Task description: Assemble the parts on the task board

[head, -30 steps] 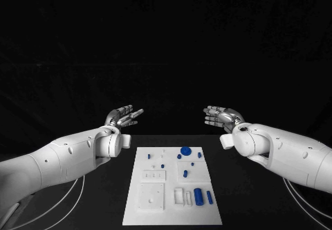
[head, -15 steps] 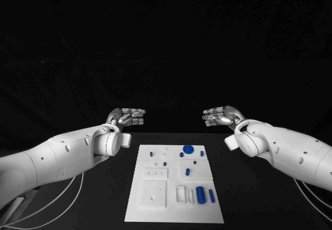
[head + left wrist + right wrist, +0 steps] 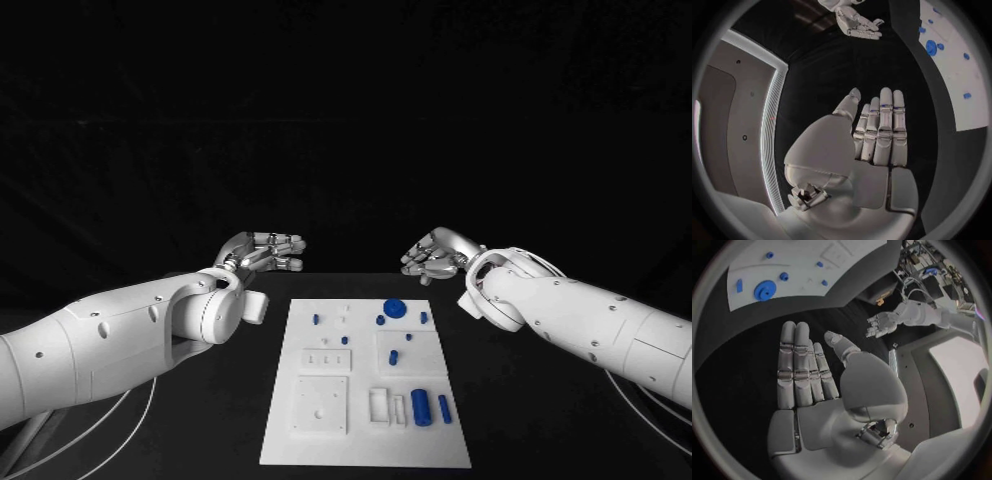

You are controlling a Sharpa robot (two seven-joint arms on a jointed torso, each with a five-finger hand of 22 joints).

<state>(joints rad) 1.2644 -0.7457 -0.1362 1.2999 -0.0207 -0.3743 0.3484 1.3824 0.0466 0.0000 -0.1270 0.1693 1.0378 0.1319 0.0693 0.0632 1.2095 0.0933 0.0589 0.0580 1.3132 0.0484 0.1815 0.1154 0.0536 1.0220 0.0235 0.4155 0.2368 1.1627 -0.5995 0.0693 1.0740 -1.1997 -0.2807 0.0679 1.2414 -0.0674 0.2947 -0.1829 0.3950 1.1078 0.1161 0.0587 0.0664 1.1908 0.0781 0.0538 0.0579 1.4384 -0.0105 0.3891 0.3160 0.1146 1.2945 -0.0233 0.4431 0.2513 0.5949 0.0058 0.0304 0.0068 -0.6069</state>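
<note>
The task board (image 3: 366, 385) lies in the middle of the black table (image 3: 534, 400), with small blue parts (image 3: 420, 406) on it. A blue gear (image 3: 394, 305) sits near its far end. The left hand (image 3: 261, 251) and right hand (image 3: 434, 255) hover beyond the board, well apart from it. Both wrist views show flat palms, fingers straight, holding nothing.
</note>
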